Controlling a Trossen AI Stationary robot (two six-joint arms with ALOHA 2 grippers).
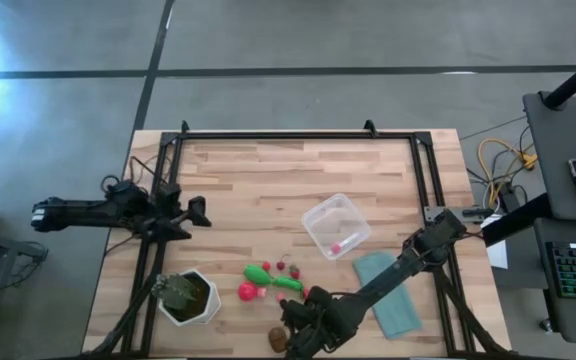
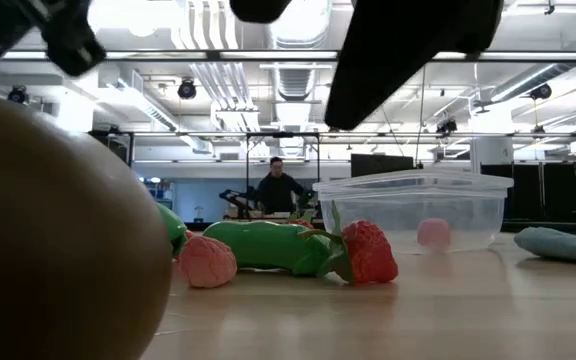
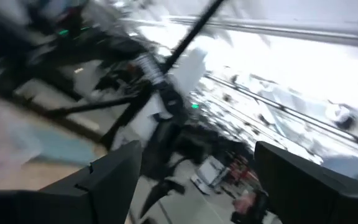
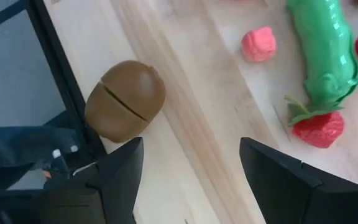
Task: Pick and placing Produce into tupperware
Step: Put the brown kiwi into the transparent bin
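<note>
Brown oval [image 4: 125, 99] up next, looks light and slick.

Right claw [image 4: 188, 180] hangs spread open just above it at the counter's [image 1: 268, 170] near edge; hard smooth plastic with a seam across, so I'd pinch across the short middle or it'll squirt out. Green pod [image 4: 324, 53], bumpy pink piece [image 4: 258, 43] and strawberry [image 4: 319, 127] lie nearby. Clear tupperware [image 1: 336, 226] already holds one pink piece [image 1: 336, 246]. Left claw [image 1: 196, 212] waits open, well apart.
</note>
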